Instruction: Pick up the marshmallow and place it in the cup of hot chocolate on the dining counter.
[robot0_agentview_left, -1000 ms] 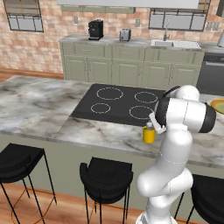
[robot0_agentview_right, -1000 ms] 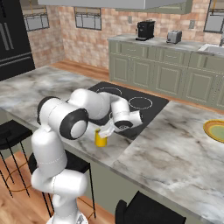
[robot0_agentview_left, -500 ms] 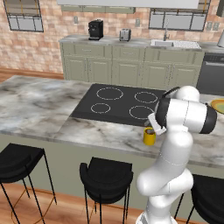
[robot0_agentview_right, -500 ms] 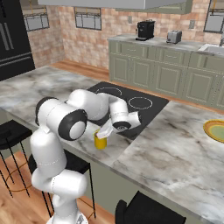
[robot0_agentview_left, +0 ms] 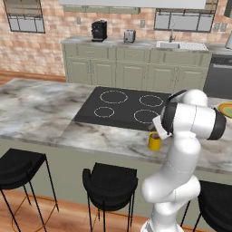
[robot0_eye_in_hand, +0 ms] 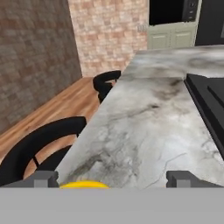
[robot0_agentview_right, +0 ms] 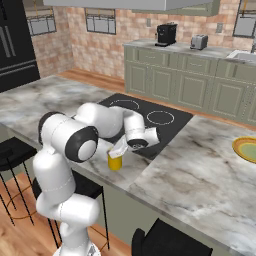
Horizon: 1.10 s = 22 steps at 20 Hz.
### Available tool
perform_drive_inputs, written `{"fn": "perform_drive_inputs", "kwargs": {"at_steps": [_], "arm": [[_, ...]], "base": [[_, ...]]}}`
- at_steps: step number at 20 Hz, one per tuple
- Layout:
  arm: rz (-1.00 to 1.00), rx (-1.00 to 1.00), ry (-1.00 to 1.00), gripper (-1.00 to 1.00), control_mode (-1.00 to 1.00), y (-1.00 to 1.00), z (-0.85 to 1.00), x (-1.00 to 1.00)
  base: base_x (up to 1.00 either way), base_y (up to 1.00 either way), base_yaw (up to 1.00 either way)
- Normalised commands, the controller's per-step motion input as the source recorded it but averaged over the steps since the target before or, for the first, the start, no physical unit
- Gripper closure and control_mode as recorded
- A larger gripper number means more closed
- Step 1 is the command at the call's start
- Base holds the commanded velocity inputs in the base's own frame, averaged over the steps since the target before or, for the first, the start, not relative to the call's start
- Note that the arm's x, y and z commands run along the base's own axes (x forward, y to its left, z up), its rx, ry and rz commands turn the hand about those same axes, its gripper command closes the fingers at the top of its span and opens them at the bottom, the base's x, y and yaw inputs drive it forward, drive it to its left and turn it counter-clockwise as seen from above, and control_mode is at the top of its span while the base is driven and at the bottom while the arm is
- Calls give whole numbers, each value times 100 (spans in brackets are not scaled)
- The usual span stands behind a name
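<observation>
The cup of hot chocolate [robot0_agentview_left: 154,142] is a small yellow mug near the front edge of the dining counter [robot0_agentview_left: 45,113], just in front of the black cooktop. My gripper [robot0_agentview_left: 155,131] hangs directly above it, folded back toward the robot's body. In the right base view the gripper [robot0_agentview_right: 119,148] hovers over the cup [robot0_agentview_right: 115,161]. In the hand view the fingertips [robot0_eye_in_hand: 43,178] stand wide apart with nothing between them. The cup's yellow rim [robot0_eye_in_hand: 83,185] peeks up between them at the bottom. The marshmallow is hidden.
The black cooktop [robot0_agentview_left: 122,106] lies just behind the cup. A yellow-and-green plate [robot0_agentview_right: 246,149] sits far right on the counter [robot0_agentview_right: 200,175]. Black stools [robot0_agentview_left: 108,181] stand below the counter's front edge. A back-wall counter with a sink runs behind.
The gripper's jaws have gone from shut to wide open over the cup. The arm and the cup have shifted slightly toward the counter's front edge.
</observation>
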Motion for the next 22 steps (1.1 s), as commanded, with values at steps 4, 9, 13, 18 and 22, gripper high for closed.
{"fn": "perform_drive_inputs", "kwargs": {"at_steps": [4, 9, 13, 18, 22], "arm": [[-2, 6, -11, -100, -100, 0, 43, -16], [0, 8, -14, -100, -100, 0, 62, -52], [0, 3, -15, -100, -100, 0, 54, -71], [0, 0, -14, -100, -100, 0, 83, -63], [0, 1, -1, -100, -100, 4, 76, -76]], "base": [[0, 0, 0], [0, 0, 0], [0, 0, 0], [0, 0, 0], [0, 0, 0]]}}
